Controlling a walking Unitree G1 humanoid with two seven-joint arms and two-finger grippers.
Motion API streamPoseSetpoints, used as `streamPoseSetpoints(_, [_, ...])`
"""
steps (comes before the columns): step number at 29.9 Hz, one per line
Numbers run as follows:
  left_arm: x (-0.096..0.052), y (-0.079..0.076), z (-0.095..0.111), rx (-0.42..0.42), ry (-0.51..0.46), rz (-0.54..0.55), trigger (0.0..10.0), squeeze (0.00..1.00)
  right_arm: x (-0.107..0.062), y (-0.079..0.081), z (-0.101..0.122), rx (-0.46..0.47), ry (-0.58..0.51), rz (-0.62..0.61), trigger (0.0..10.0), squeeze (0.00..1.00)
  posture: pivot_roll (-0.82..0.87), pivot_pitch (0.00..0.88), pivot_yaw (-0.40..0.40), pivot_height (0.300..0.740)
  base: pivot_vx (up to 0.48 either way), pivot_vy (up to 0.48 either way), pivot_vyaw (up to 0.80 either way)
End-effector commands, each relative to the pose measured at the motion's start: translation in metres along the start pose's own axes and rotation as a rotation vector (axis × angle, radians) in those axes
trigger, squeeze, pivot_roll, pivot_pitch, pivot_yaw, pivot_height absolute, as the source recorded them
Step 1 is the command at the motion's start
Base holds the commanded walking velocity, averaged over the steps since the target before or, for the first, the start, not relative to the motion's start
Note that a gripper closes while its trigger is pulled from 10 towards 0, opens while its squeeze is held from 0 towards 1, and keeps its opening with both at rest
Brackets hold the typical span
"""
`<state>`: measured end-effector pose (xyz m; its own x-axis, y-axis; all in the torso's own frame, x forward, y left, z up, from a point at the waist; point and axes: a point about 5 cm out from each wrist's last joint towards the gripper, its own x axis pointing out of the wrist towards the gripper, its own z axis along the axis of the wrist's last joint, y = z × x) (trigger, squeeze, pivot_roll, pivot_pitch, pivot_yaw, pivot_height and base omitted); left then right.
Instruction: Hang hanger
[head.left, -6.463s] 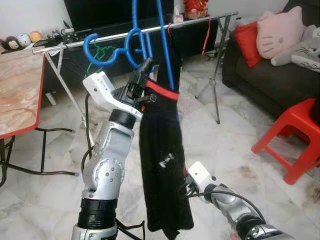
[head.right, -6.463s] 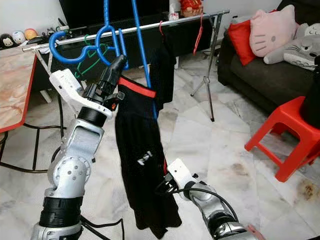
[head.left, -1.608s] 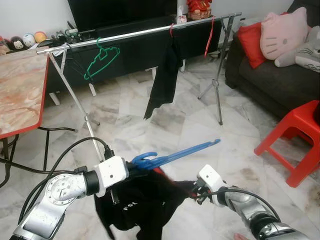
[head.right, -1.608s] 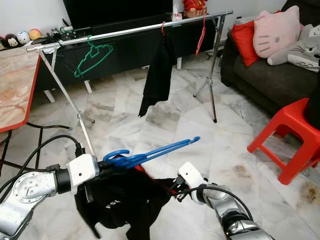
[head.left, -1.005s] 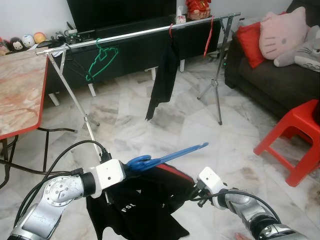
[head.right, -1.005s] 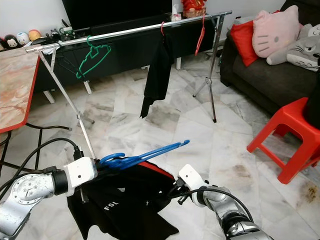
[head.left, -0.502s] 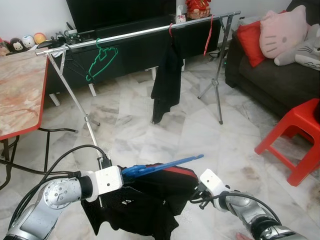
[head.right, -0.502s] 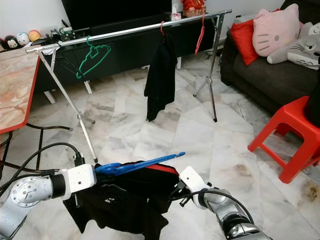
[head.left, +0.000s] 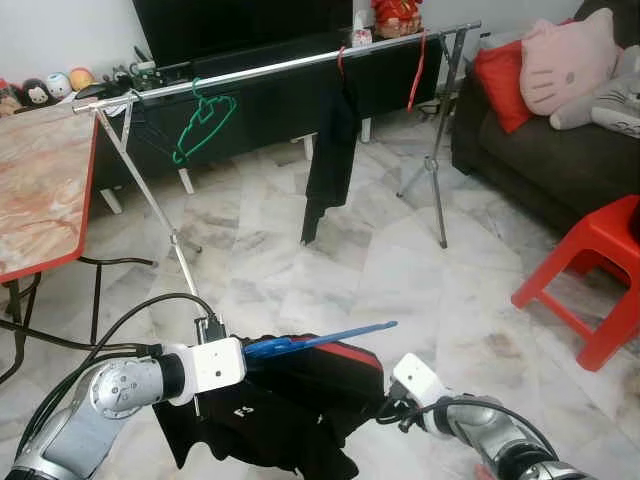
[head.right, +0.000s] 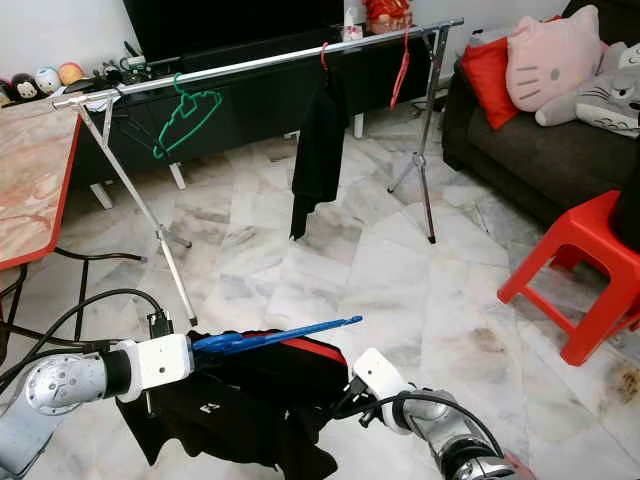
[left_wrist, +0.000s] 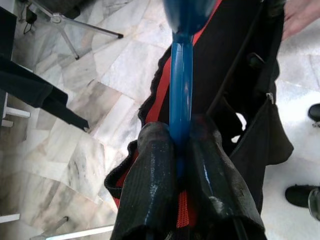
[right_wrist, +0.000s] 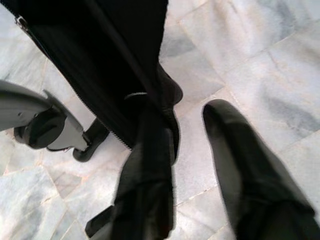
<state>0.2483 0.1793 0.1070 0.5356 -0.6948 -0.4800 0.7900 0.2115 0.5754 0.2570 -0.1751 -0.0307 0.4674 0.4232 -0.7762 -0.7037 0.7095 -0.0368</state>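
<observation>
A blue hanger (head.left: 310, 340) carries a black garment with red trim (head.left: 300, 400) and lies almost level, low over the marble floor. My left gripper (left_wrist: 181, 135) is shut on the hanger's blue shaft, near its hook. The garment sags in folds beneath it. My right gripper (right_wrist: 187, 120) is open at the garment's right edge, with dark cloth lying against one finger (right_wrist: 145, 195). The silver clothes rail (head.left: 280, 68) stands well ahead of both arms.
On the rail hang a green hanger (head.left: 205, 125), a black garment (head.left: 330, 150) and a red hanger (head.left: 418, 70). A red-edged table (head.left: 40, 190) is at the left. A dark sofa (head.left: 560, 150) and a red stool (head.left: 590, 270) are at the right.
My left arm has come down from the rail with the blue hanger and garment. Over the last second the hanger has tipped flatter and sunk a little, and the garment has bunched lower.
</observation>
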Motion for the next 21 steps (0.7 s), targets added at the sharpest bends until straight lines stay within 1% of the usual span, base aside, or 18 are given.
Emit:
streamPoseSetpoints(1, [-0.0070, 0.0080, -0.0061, 0.035, 0.053, 0.015, 10.0, 0.00, -0.0009, 0.0015, -0.0081, -0.001, 0.039, 0.007, 10.0, 1.00, -0.07, 0.000, 0.083, 0.740, 0.000, 0.000, 0.00])
streamPoseSetpoints(3, [-0.0077, 0.0071, -0.0068, 0.044, 0.059, 0.006, 10.0, 0.00, -0.0004, 0.0039, -0.0107, -0.012, 0.054, 0.022, 10.0, 1.00, -0.07, 0.000, 0.085, 0.740, 0.000, 0.000, 0.00])
streamPoseSetpoints(8, [-0.0073, 0.0049, -0.0076, 0.064, 0.071, -0.015, 10.0, 0.00, -0.0001, 0.0046, -0.0117, -0.014, 0.056, 0.014, 10.0, 1.00, -0.07, 0.000, 0.085, 0.740, 0.000, 0.000, 0.00])
streamPoseSetpoints(11, [-0.0065, 0.0038, -0.0073, 0.063, 0.067, -0.019, 10.0, 0.00, 0.0007, 0.0055, -0.0105, 0.019, 0.037, 0.012, 10.0, 1.00, -0.07, 0.000, 0.086, 0.740, 0.000, 0.000, 0.00])
streamPoseSetpoints(14, [-0.0063, 0.0036, -0.0073, 0.063, 0.067, -0.020, 10.0, 0.00, 0.0007, 0.0056, -0.0104, 0.022, 0.035, 0.012, 10.0, 1.00, -0.07, 0.000, 0.086, 0.740, 0.000, 0.000, 0.00])
streamPoseSetpoints(16, [-0.0058, 0.0024, -0.0073, 0.065, 0.068, -0.028, 10.0, 0.00, 0.0023, 0.0060, -0.0034, 0.148, -0.028, 0.024, 10.0, 1.00, -0.07, 0.000, 0.088, 0.740, 0.000, 0.000, 0.00])
streamPoseSetpoints(17, [-0.0055, 0.0013, -0.0073, 0.065, 0.068, -0.036, 10.0, 0.00, 0.0028, 0.0072, -0.0018, 0.177, -0.043, 0.042, 10.0, 1.00, -0.07, 0.000, 0.088, 0.740, 0.000, 0.000, 0.00])
streamPoseSetpoints(19, [-0.0055, 0.0001, -0.0076, 0.066, 0.069, -0.044, 10.0, 0.00, 0.0024, 0.0083, -0.0040, 0.134, -0.021, 0.056, 10.0, 1.00, -0.07, 0.000, 0.088, 0.740, 0.000, 0.000, 0.00])
streamPoseSetpoints(21, [-0.0059, -0.0008, -0.0083, 0.069, 0.075, -0.051, 10.0, 0.00, 0.0020, 0.0076, -0.0046, 0.129, -0.017, 0.055, 10.0, 1.00, -0.07, 0.000, 0.088, 0.740, 0.000, 0.000, 0.00])
